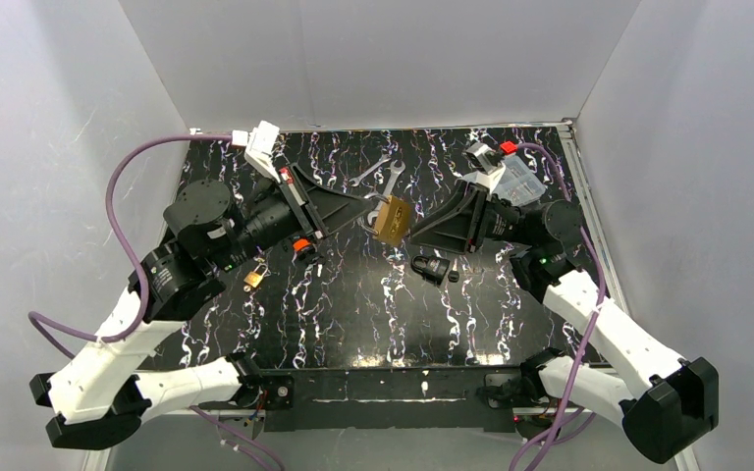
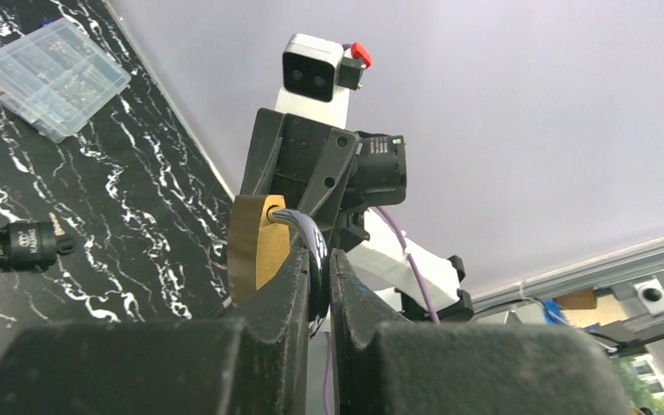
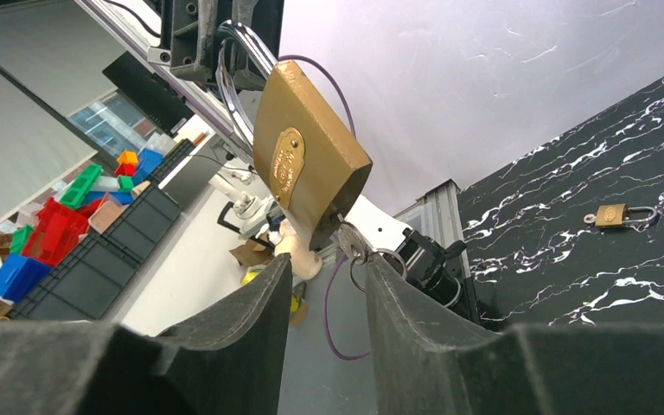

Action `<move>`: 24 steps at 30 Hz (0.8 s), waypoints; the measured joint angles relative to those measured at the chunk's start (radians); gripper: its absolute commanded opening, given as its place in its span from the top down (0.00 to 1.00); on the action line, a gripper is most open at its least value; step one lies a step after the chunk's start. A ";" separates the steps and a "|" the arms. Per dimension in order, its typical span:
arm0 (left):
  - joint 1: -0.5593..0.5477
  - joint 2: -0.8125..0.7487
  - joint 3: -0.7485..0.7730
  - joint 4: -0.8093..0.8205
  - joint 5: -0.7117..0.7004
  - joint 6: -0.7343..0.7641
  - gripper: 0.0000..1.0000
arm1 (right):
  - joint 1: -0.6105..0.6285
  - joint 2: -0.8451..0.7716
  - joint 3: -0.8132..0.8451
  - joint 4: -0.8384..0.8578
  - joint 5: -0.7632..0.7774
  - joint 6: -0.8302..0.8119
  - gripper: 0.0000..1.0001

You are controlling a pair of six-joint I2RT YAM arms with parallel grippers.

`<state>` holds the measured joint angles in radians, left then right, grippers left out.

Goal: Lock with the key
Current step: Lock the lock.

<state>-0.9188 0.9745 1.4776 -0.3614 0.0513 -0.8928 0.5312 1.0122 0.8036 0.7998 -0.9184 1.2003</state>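
A large brass padlock (image 1: 391,220) hangs in the air over the middle of the table. My left gripper (image 2: 318,259) is shut on its steel shackle (image 2: 309,235), and the brass body (image 2: 255,246) shows just past the fingers. In the right wrist view the padlock (image 3: 307,164) hangs tilted, with the key (image 3: 352,240) stuck in its bottom and a key ring (image 3: 372,270) dangling from it. My right gripper (image 3: 328,264) sits just under the lock with its jaws apart. The key lies between the tips, against the right finger (image 3: 398,303); the left finger is clear of it.
A black padlock (image 1: 433,268) lies on the marbled table below the held lock. A small brass padlock (image 1: 253,278) sits by the left arm. Two wrenches (image 1: 378,172) lie at the back centre and a clear plastic box (image 1: 522,182) at the back right.
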 measured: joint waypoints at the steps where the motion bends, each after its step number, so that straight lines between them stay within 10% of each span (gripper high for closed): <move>1: 0.009 0.000 -0.005 0.010 0.011 -0.010 1.00 | -0.001 -0.001 0.000 0.004 0.000 0.002 0.59; 9: 0.051 0.005 -0.016 0.052 0.084 -0.065 1.00 | -0.002 -0.006 -0.002 0.019 -0.002 0.016 0.67; 16: 0.064 0.005 -0.020 0.076 0.121 -0.085 1.00 | -0.002 -0.005 -0.002 0.034 -0.002 0.042 0.99; 24: 0.097 -0.008 -0.030 0.061 0.144 -0.083 1.00 | -0.002 -0.024 -0.010 -0.003 0.003 0.021 0.99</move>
<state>-0.8215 0.9668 1.4479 -0.3008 0.1951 -0.9756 0.5297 0.9878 0.7940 0.7963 -0.9150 1.2213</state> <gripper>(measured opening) 0.056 0.031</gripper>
